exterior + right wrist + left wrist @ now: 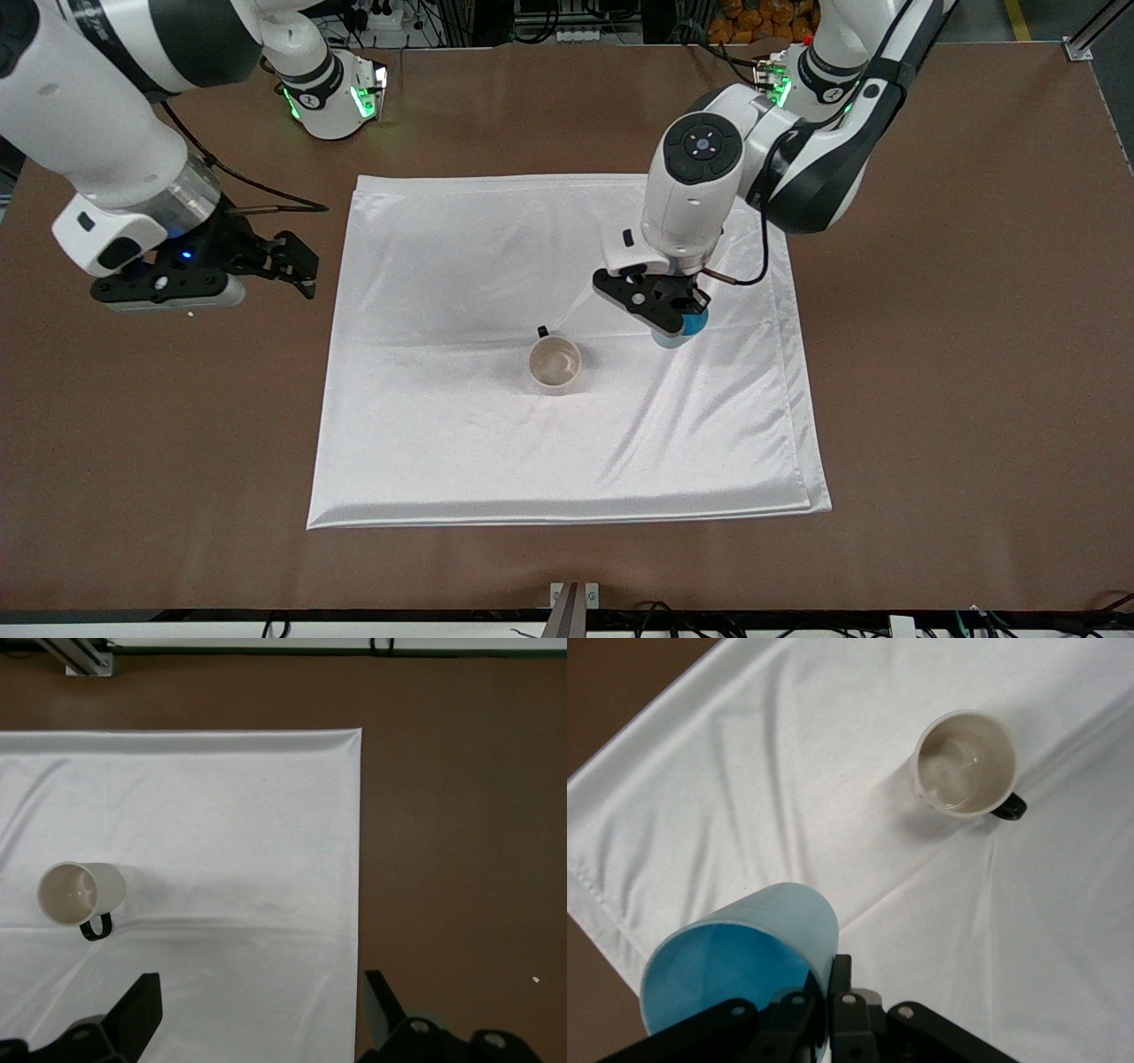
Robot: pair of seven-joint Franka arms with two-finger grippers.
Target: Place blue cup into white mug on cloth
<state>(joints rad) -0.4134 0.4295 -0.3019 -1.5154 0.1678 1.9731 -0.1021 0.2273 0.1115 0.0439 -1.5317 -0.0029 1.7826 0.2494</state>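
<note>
My left gripper (680, 312) is shut on the rim of the blue cup (682, 330) and holds it over the cloth (496, 266), toward the left arm's end from the white mug. In the left wrist view the blue cup (744, 957) is pinched by its wall between the fingers (840, 979), my left gripper (831, 992) gripping its rim. The white mug (555, 364) stands upright and empty on the cloth, its black handle pointing away from the front camera; it also shows in the left wrist view (964, 764) and the right wrist view (78, 894). My right gripper (301, 266) is open and empty, moving over the bare table beside the cloth.
The brown table (957, 354) surrounds the cloth on all sides. The cloth's edge (358, 859) runs between my right gripper's fingers (137, 1014) in the right wrist view. The arm bases stand along the table's farthest edge.
</note>
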